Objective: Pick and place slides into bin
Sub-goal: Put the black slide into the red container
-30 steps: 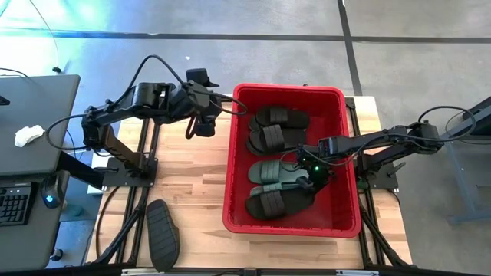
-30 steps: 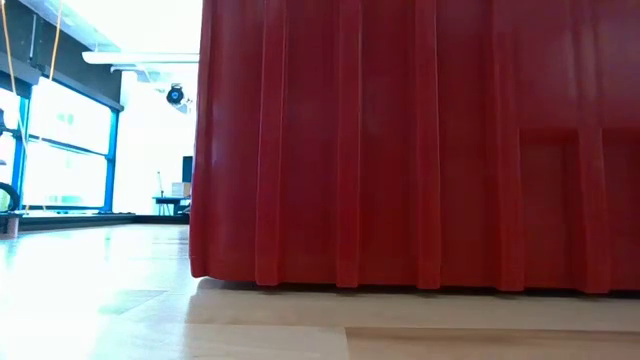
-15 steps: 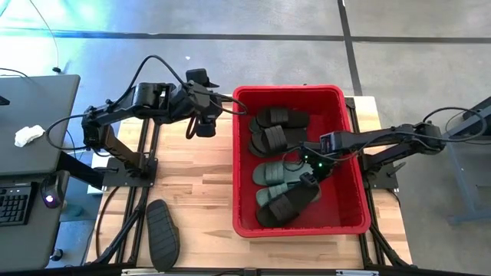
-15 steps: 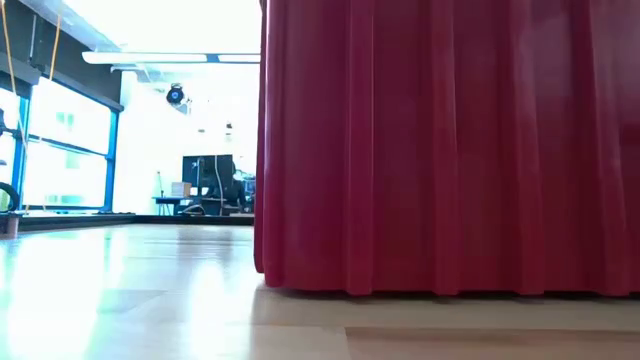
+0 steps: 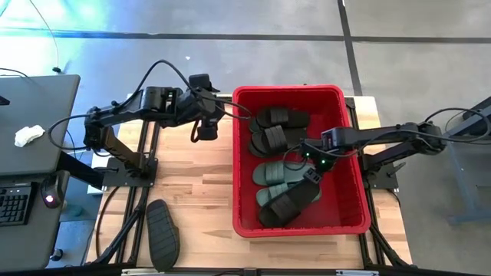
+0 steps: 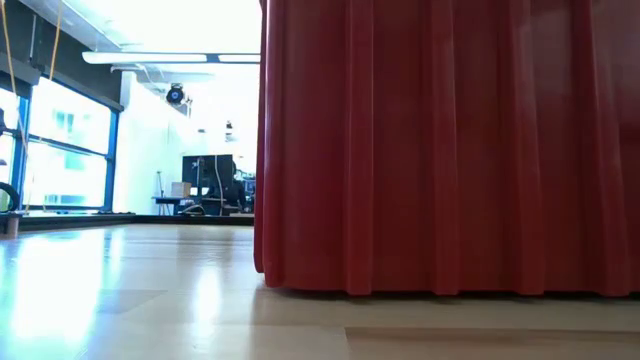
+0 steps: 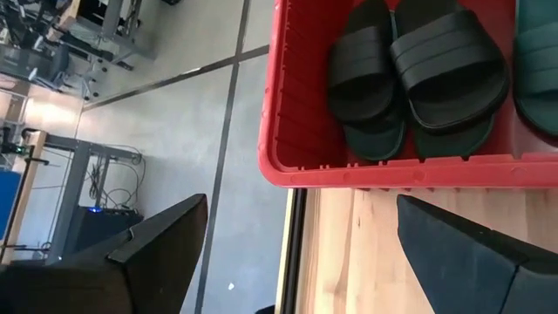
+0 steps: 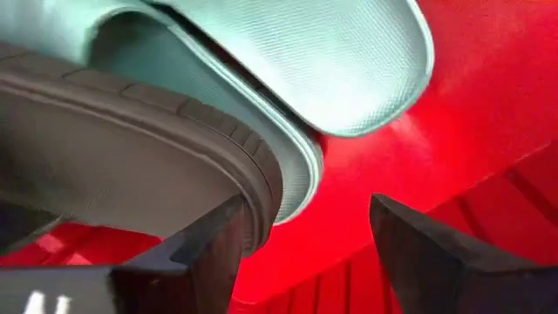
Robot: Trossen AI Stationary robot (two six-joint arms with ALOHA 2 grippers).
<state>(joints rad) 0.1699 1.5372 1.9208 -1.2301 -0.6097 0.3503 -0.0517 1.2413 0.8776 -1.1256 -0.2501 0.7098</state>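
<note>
Red bin (image 5: 351,165) holds slides; 1 slide (image 5: 163,234) lies outside on the table (image 5: 192,192).
Right gripper (image 5: 313,170) part open inside the bin; left gripper (image 5: 205,130) wide beside its wall.

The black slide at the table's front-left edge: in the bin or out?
Out. The black slide lies on the wooden table, left of the red bin.

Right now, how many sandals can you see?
6: two black slides at the far end of the bin, two green slides mid-bin, a dark one nearer, one on the table. Others may be hidden.

2 dark, jointed arms trail looping black cables; the right arm (image 5: 383,138) shows small green lights near its wrist.
</note>
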